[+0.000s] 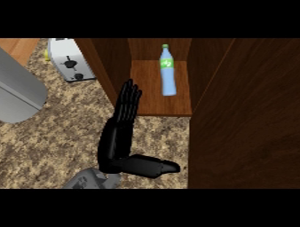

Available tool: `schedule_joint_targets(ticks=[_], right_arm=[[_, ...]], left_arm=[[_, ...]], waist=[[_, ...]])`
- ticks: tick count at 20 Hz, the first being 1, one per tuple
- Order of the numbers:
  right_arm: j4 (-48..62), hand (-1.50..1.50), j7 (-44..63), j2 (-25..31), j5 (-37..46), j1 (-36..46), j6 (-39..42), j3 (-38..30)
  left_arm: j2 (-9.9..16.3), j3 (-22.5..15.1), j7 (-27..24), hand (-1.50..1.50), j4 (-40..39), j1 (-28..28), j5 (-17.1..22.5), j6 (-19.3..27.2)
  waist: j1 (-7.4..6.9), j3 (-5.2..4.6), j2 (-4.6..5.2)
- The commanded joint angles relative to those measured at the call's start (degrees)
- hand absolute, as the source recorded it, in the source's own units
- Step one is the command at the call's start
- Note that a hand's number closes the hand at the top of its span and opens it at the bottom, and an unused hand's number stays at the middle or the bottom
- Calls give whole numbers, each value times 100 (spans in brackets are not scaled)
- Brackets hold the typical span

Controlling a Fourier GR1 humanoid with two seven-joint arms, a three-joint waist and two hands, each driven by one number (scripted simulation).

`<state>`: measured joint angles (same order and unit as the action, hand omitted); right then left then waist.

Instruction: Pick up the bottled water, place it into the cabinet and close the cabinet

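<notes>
The bottled water (pixel 168 75), pale blue with a green cap and label, stands inside the open cabinet on its wooden shelf (pixel 154 104), toward the right side. My left hand (pixel 116 137) is over the counter just in front of the cabinet. It is open, fingers straight and pointing away from me. Its fingertips (pixel 130 88) lie against the lower edge of the cabinet's left side wall, and the thumb sticks out to the right. The hand is apart from the bottle and holds nothing. The right door (pixel 251 111) stands open, filling the view's right side. My right hand does not show.
A white toaster (pixel 71 62) stands on the speckled stone counter (pixel 41 150), left of the cabinet. A large grey appliance body (pixel 8 84) covers the far left.
</notes>
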<state>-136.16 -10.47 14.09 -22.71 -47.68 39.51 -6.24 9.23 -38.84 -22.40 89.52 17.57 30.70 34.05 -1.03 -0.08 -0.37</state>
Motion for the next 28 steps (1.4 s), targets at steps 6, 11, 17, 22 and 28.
schedule_joint_targets(ticks=[6, 11, 17, 22, 28], right_arm=[[-1311, 150, 681, 198, 735, -389, 273, 1085], [-1501, 150, 1100, 215, 917, -67, 0, 1785], [-1576, 150, 1533, 84, 1410, 255, -234, 2796], [-1517, 150, 1784, -124, 1840, 711, -509, 3407], [-1334, 150, 2317, -591, 2712, 1597, -879, 4517]], left_arm=[[736, 4, -248, -150, 1138, -1361, 9, -175], [1234, 116, -447, -150, 1771, -2017, 35, -319], [1375, 215, -524, -150, 1904, -2263, 40, -383], [1680, 510, -634, -150, 2389, -2742, 301, -591], [1827, 684, -819, -150, 2386, -3093, 408, -794]], waist=[[110, -7, -3], [10, -21, -8], [72, -32, -19], [34, -38, -50], [-36, -56, -36]])
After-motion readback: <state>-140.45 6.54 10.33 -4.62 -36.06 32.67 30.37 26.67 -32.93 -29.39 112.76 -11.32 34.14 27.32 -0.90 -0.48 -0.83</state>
